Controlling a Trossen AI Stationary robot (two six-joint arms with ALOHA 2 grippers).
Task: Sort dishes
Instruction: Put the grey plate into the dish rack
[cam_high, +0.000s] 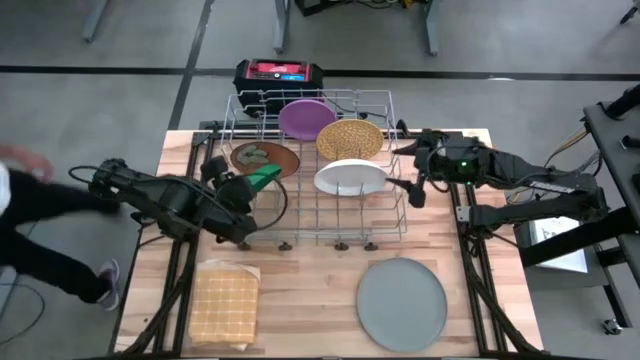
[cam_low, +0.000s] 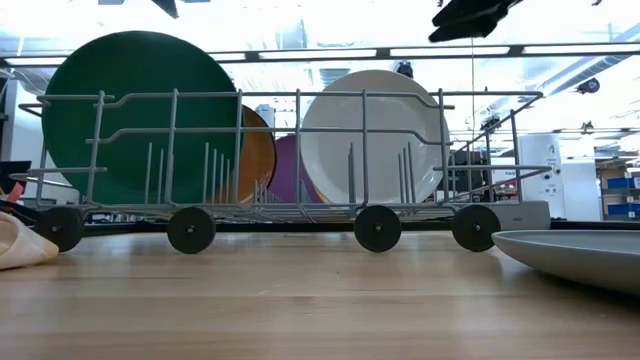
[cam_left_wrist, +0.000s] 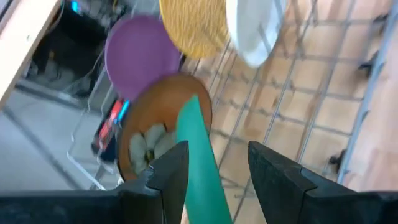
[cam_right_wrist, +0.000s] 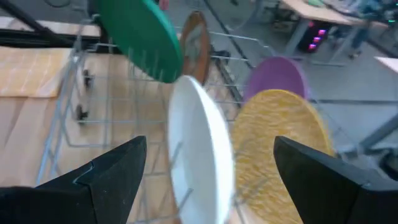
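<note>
We have the left claw (cam_high: 262, 180) part open around the green plate (cam_high: 264, 177) upright at the wire rack's (cam_high: 400, 215) left end; the right claw (cam_high: 413, 190), spread, hovers beside the racked white plate (cam_high: 350, 177). Next, we judge, back away from green, then fetch the grey plate (cam_high: 401, 303) lying on the worktop (cam_high: 310, 300) before the rack.

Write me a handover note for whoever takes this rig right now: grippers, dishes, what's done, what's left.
Left gripper: fingers either side of the green plate, standing at the wire rack's left end; grip not confirmed.
Right gripper: open, beside the white plate in the rack.
Racked: purple plate, brown plate, yellow speckled plate, white.
Left: grey plate lies flat on the table in front of the rack.
</note>
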